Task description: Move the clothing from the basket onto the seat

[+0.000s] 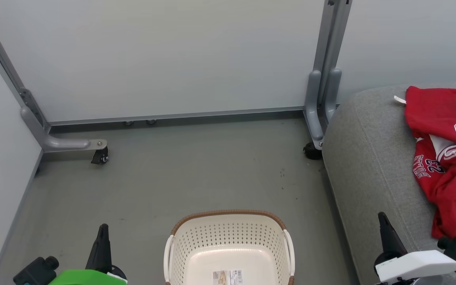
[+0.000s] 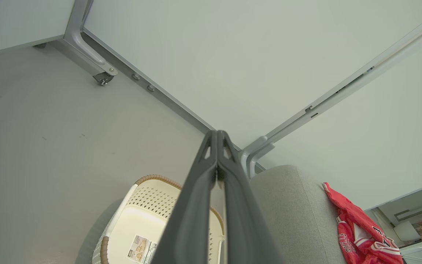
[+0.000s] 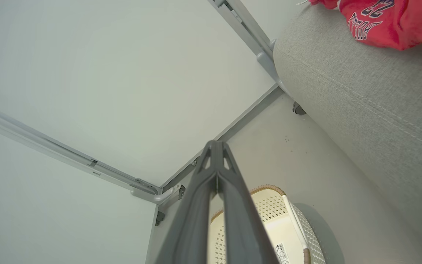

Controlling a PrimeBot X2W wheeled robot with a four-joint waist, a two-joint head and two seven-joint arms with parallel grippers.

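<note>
Nearest, left gripper (image 1: 102, 236) at lower left: fingers pressed together, nothing between them. Right gripper (image 1: 387, 232) at lower right, over the near edge of the seat (image 1: 370, 158): likewise closed tight and empty. Both wrist views confirm fingers meeting along their length. Between the two, basket (image 1: 228, 213) on the floor (image 1: 172, 178), its near end cut off by the frame. Visible bottom is bare except a sticker (image 1: 228, 277) with a small picture and barcode, print too small to read. No garment in the part that shows. Right of the basket, just beside it, the seat. Clothing (image 1: 445, 158) lies crumpled on top of the seat towards its right, partly cut by the frame, with a white tag at its far-left corner. Legible on it: "23" twice, upside down from the head view, plus arched lettering beside the lower number, likely BULLS but not sharp. Farthest, pale panels (image 1: 172, 59) on a grey frame with castors (image 1: 100, 156). Judgement: transfer looks complete, with nothing left to move as far as the basket's visible part tells.
</note>
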